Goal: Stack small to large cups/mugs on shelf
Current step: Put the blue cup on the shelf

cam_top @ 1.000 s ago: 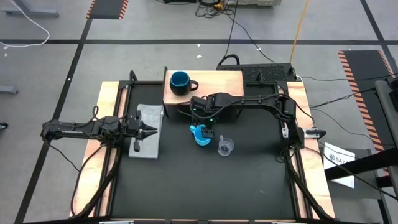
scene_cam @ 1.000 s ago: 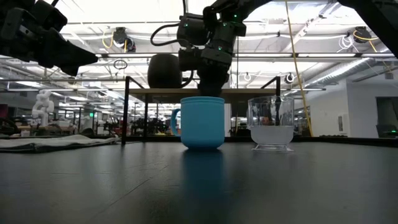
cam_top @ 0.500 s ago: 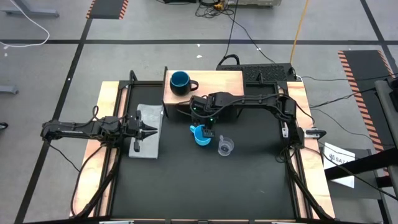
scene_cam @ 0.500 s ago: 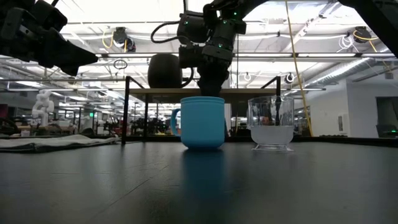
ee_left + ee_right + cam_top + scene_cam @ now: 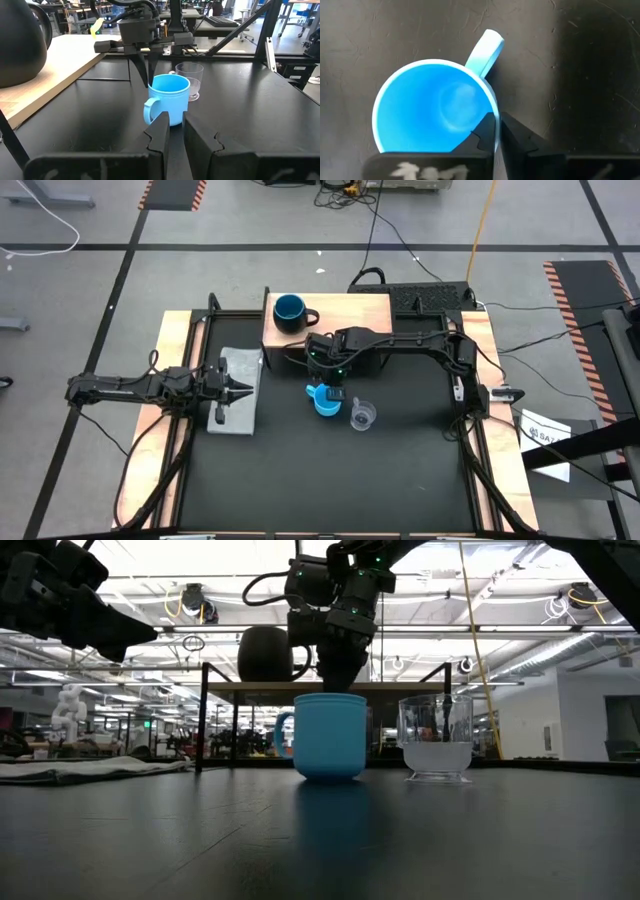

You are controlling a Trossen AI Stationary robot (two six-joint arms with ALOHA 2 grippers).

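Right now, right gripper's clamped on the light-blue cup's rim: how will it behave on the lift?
The light-blue cup looks like rigid plastic, so probably light and stiff. The right gripper pinches one wall, off-centre, so the cup may tilt or swing. Its glossy wall could slip. The clear cup stands close beside it and might get bumped.

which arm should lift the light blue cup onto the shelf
Right. The right gripper already straddles the rim of the light-blue cup, close to the shelf holding the navy mug. The left gripper waits over the grey cloth.
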